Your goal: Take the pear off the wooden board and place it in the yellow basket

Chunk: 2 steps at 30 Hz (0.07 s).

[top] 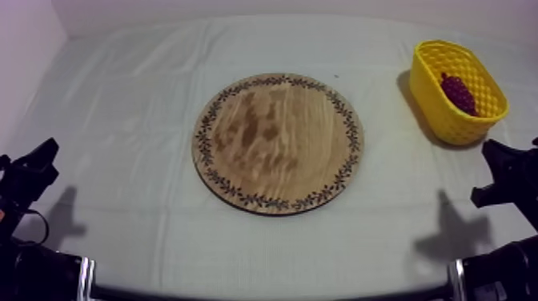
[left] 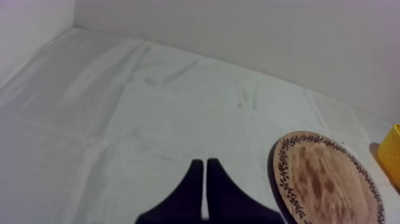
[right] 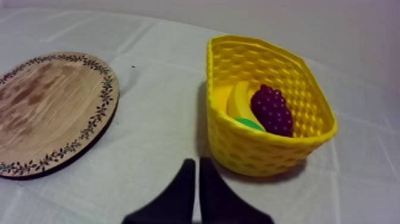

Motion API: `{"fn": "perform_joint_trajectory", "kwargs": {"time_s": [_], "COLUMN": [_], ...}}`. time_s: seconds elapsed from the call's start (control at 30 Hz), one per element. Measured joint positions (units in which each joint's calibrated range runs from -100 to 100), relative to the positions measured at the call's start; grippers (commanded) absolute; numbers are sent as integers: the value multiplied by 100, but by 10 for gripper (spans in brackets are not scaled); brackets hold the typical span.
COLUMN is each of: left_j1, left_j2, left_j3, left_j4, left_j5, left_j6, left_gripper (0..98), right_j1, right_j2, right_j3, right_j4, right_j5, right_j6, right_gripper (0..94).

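The wooden board (top: 277, 142) lies flat at the middle of the table (top: 120, 104). The basket (top: 442, 108) stands by the far right corner, well apart from the board's right rim. In it the grapes (top: 458, 94) lie touching the banana (right: 238, 101), with a third fruit (right: 250, 124) half hidden behind the basket's near rim. My left gripper (left: 204, 161) sits at the near left corner, my right gripper (right: 196, 159) at the near right, just before the basket.
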Motion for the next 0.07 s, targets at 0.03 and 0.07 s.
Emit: {"fn": "perform_joint_trajectory", "kwargs": {"time_s": [0.03, 0.07], "left_j1": [0, 0], "left_j2": [0, 0], "left_j3": [0, 0], "left_j4": [0, 0], "left_j5": [0, 0], "left_j6": [0, 0], "left_gripper": [1, 1], "right_j1": [0, 0], "right_j2": [0, 0], "right_j3": [0, 0], "right_j4": [0, 0], "right_j5": [0, 0], "right_j6": [0, 0], "right_gripper": [5, 5]}}
